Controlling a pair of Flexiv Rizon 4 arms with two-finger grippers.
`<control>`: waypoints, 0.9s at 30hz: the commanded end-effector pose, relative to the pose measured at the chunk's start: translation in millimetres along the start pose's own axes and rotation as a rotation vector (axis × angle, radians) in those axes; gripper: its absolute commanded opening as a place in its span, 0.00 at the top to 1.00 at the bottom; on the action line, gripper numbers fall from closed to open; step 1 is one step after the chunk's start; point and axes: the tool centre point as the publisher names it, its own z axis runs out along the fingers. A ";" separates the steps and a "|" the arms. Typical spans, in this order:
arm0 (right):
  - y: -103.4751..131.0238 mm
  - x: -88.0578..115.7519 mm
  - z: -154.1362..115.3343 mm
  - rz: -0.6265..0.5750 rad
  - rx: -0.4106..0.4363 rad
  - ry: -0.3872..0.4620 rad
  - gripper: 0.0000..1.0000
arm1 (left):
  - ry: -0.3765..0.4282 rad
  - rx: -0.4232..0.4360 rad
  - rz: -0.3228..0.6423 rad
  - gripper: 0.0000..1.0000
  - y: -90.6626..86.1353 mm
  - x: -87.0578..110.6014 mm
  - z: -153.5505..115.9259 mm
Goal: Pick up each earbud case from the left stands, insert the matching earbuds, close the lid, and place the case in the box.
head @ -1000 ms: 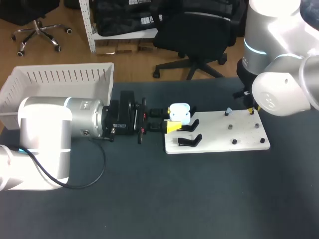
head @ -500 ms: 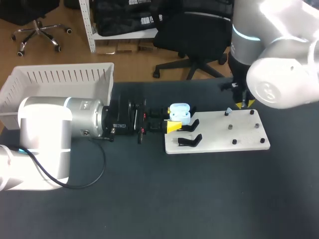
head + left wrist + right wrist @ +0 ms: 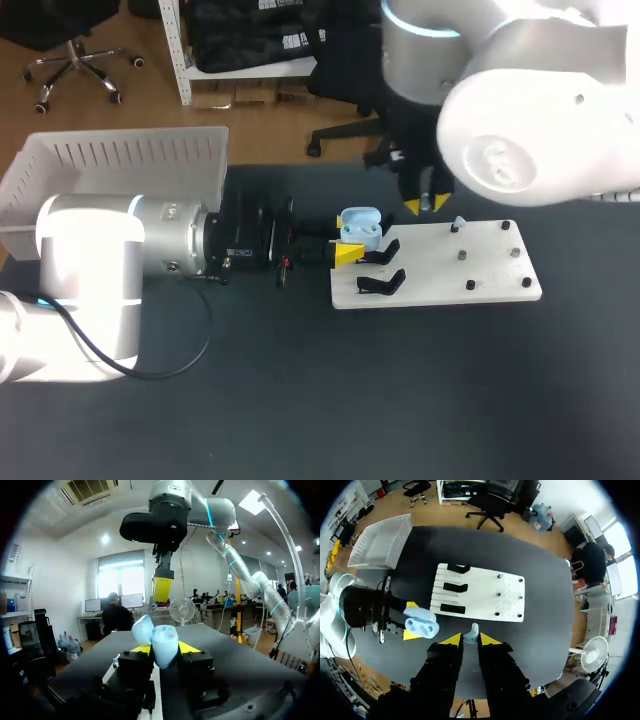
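Left gripper [image 3: 347, 255]: we clamp the earbud case [image 3: 360, 226], lid open, at the board's [image 3: 480, 290] 9 o'clock edge.
Right gripper [image 3: 425, 204]: we pinch an earbud [image 3: 471, 631] narrowly, at 2 o'clock from the case.

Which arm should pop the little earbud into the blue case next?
Right. The right fingers pinch the small pale-blue earbud near the open light-blue earbud case that the left fingers grip.
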 end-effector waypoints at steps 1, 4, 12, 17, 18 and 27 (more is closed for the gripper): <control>23.8 18.2 -21.5 -0.007 0.044 -0.009 1.00 | -0.003 -0.007 0.004 1.00 -1.8 0.7 0.3; 33.1 23.6 -28.1 -0.013 0.045 -0.013 1.00 | -0.003 -0.007 0.004 1.00 -1.8 0.7 0.3; 39.2 27.2 -31.3 -0.026 0.036 -0.011 1.00 | -0.003 -0.007 0.004 1.00 -1.8 0.7 0.3; 39.2 27.2 -31.3 -0.026 0.036 -0.011 1.00 | -0.003 -0.007 0.004 1.00 -1.8 0.7 0.3; 39.2 27.2 -31.3 -0.026 0.036 -0.011 1.00 | -0.003 -0.007 0.004 1.00 -1.8 0.7 0.3; 54.7 -1.3 -31.5 0.499 -0.134 0.032 1.00 | -0.003 -0.007 0.004 1.00 -1.8 0.7 0.3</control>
